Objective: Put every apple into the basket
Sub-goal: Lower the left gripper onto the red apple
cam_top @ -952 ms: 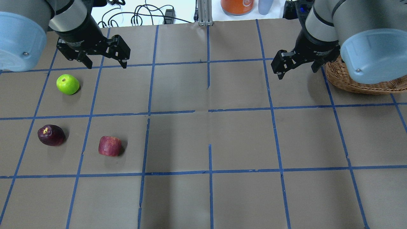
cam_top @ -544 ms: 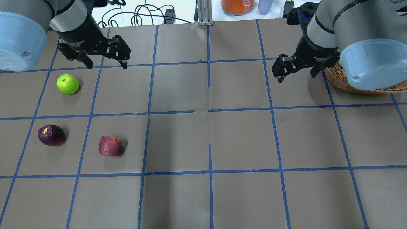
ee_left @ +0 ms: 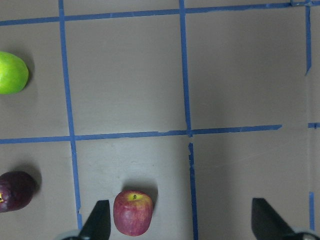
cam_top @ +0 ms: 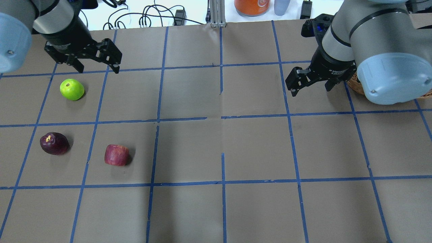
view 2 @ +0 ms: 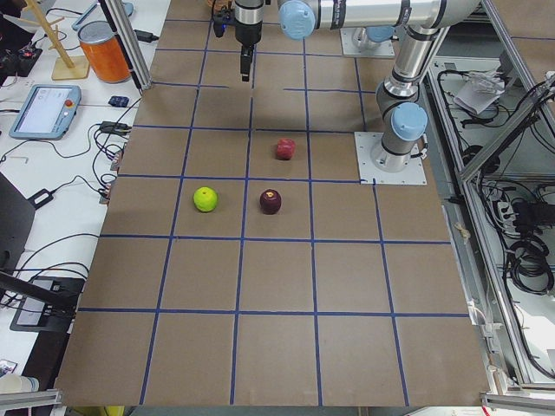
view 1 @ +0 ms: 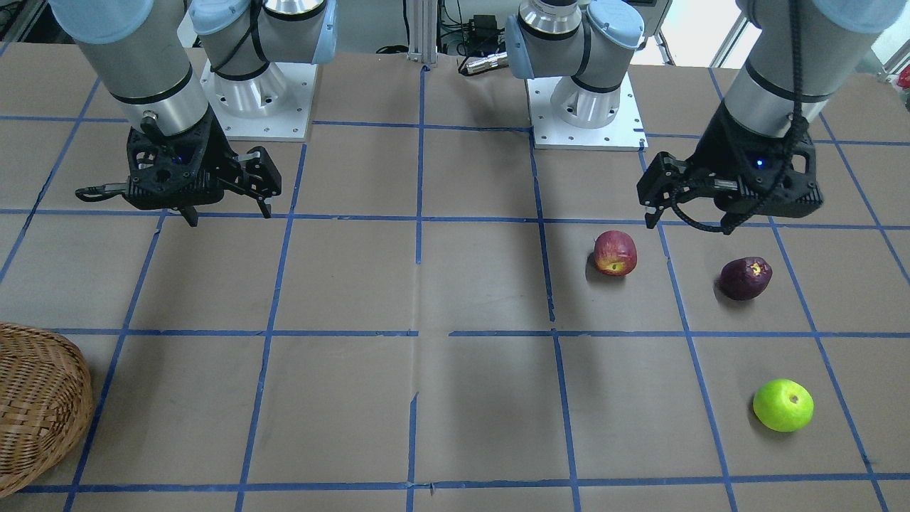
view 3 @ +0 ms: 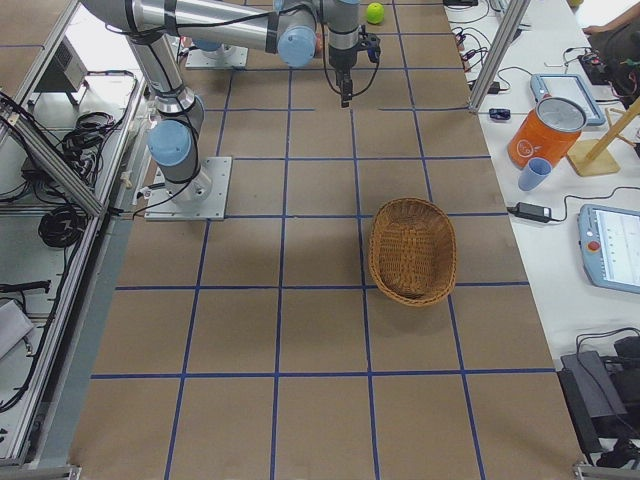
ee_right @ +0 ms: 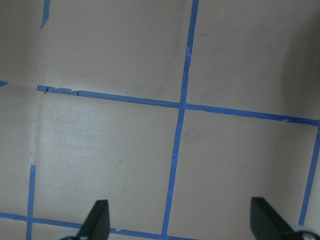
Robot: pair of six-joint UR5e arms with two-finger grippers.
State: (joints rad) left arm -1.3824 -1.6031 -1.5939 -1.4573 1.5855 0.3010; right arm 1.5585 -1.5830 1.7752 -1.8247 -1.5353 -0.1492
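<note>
Three apples lie on the table's left half: a lime green apple (cam_top: 72, 89), a dark maroon apple (cam_top: 54, 143) and a red apple (cam_top: 116, 155). They also show in the left wrist view: green apple (ee_left: 11, 73), maroon apple (ee_left: 15, 191), red apple (ee_left: 132, 212). My left gripper (cam_top: 98, 67) is open and empty, hovering on the near side and to the right of the green apple. My right gripper (cam_top: 310, 89) is open and empty, above bare table left of the wicker basket (view 3: 412, 250). My right arm hides most of the basket (cam_top: 352, 84) in the overhead view.
An orange canister (cam_top: 251, 6), a pale cup (cam_top: 281, 6) and cables (cam_top: 148, 18) lie beyond the far edge. The two arm bases (view 1: 252, 92) stand at the near side. Blue tape lines grid the brown table.
My left gripper has moved left, closer to the green apple. My right gripper has come down a little. The apples have not moved.
</note>
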